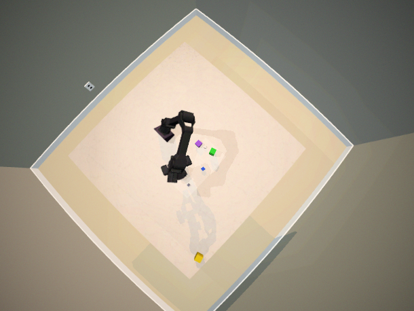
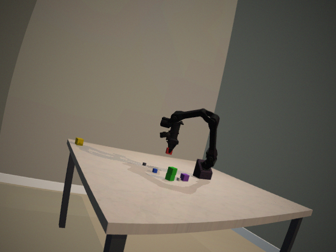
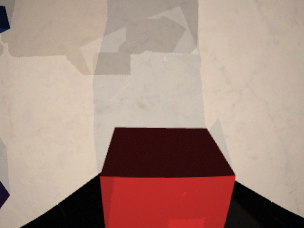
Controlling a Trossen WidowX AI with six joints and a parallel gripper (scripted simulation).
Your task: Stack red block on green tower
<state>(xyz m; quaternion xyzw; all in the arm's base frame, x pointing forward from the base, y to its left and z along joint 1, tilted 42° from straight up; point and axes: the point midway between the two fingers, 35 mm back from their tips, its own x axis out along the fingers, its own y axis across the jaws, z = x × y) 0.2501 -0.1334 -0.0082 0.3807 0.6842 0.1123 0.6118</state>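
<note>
The red block (image 2: 167,151) (image 3: 167,200) is held up in the air, well above the table, and fills the lower middle of the wrist view. My gripper (image 2: 170,151) is shut on it, with dark fingers on both sides in the wrist view. In the top view the arm hides the block and the fingertips. The green tower (image 1: 212,151) (image 2: 171,174) stands upright on the table, two green blocks high. In the exterior view the red block hangs higher than the tower's top; in the top view the gripper end of the arm is left of the tower, not over it.
A purple block (image 1: 198,143) (image 2: 184,177) and a small whitish piece (image 2: 178,179) lie between the arm base and the tower. A small blue block (image 1: 203,168) (image 2: 155,170), a small dark block (image 1: 189,185) (image 2: 144,164) and a distant yellow block (image 1: 199,257) (image 2: 79,141) also lie on the table.
</note>
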